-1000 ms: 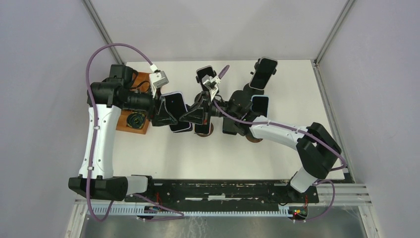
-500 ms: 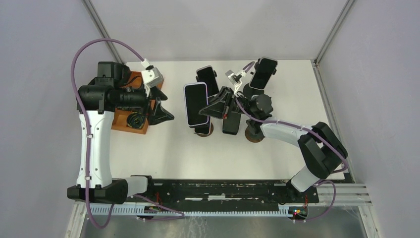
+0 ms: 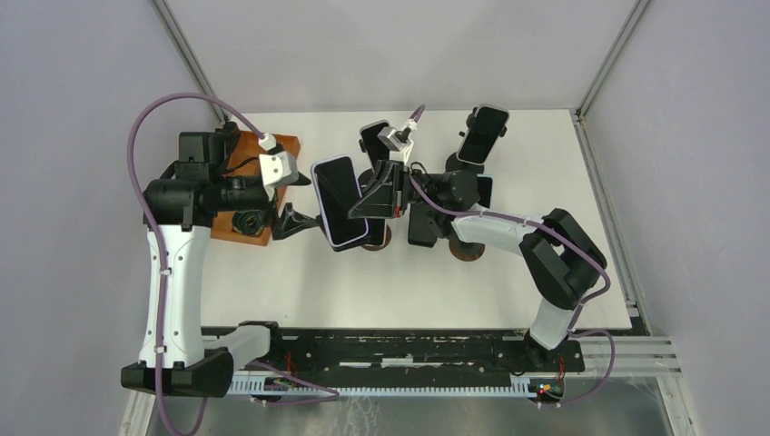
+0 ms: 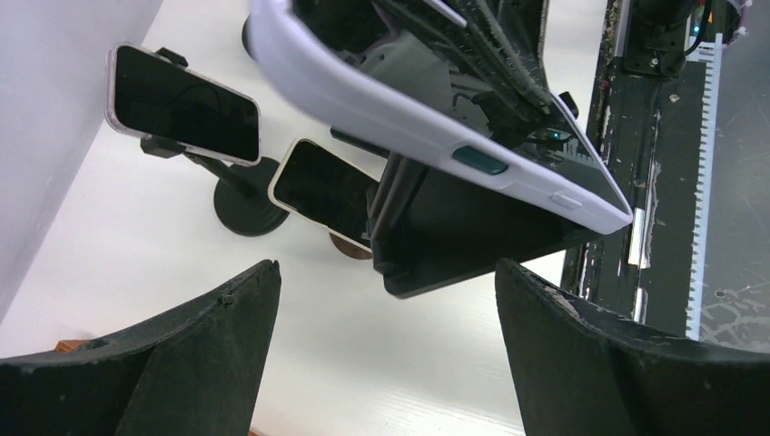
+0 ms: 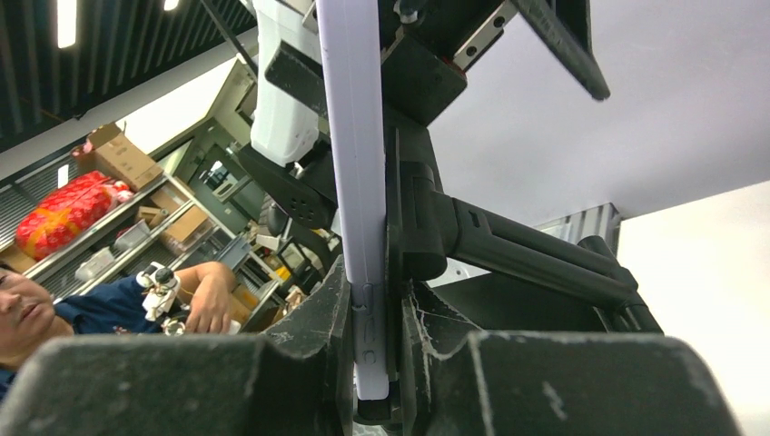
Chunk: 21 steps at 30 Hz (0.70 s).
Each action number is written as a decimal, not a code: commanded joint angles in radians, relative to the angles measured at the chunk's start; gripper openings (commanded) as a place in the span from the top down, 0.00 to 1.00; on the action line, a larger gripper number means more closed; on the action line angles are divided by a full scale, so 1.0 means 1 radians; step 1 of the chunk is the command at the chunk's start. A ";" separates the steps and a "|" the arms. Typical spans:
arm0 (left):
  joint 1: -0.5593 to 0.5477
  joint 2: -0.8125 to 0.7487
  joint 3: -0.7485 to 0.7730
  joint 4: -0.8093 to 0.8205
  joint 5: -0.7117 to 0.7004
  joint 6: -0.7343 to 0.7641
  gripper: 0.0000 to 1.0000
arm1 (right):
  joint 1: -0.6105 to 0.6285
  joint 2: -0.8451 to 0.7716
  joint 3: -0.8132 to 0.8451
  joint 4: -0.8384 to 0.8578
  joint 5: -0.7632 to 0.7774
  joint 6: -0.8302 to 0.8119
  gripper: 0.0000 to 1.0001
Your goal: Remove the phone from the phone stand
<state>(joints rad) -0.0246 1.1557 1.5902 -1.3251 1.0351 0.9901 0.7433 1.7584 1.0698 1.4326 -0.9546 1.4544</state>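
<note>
The phone (image 3: 336, 202), in a lilac case with a dark screen, is held up over the table's middle, tilted. My right gripper (image 3: 372, 195) is shut on its right edge. In the right wrist view the phone (image 5: 350, 136) stands edge-on between the fingers of that gripper (image 5: 372, 282). A black holder with an arm (image 5: 508, 245) lies against its back; I cannot tell whether they are still joined. A stand base (image 3: 374, 241) sits below. My left gripper (image 3: 295, 221) is open and empty just left of the phone (image 4: 436, 118), which shows above its jaws (image 4: 389, 272).
Other phones sit on stands at the back: one (image 3: 377, 136) in the middle, one (image 3: 481, 132) at the right, and one (image 3: 477, 191) partly hidden by the right arm. An open orange-brown tray with a coiled black cable in it lies at the left, under the left arm.
The left gripper let go of the phone and drew back left, then came back near it. The right gripper has carried the phone rightward, then partly back left.
</note>
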 commanded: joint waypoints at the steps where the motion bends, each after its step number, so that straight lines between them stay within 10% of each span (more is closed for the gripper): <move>1: 0.000 -0.049 -0.037 -0.009 0.052 0.112 0.10 | 0.034 0.014 0.119 0.474 0.043 0.060 1.00; 21: 0.000 -0.061 -0.086 -0.079 0.063 0.229 0.37 | 0.125 0.034 0.171 0.519 0.132 0.031 1.00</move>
<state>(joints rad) -0.0246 1.1053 1.5162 -1.3594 1.0767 1.1320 0.8604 1.8347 1.2106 1.4437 -0.9279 1.4956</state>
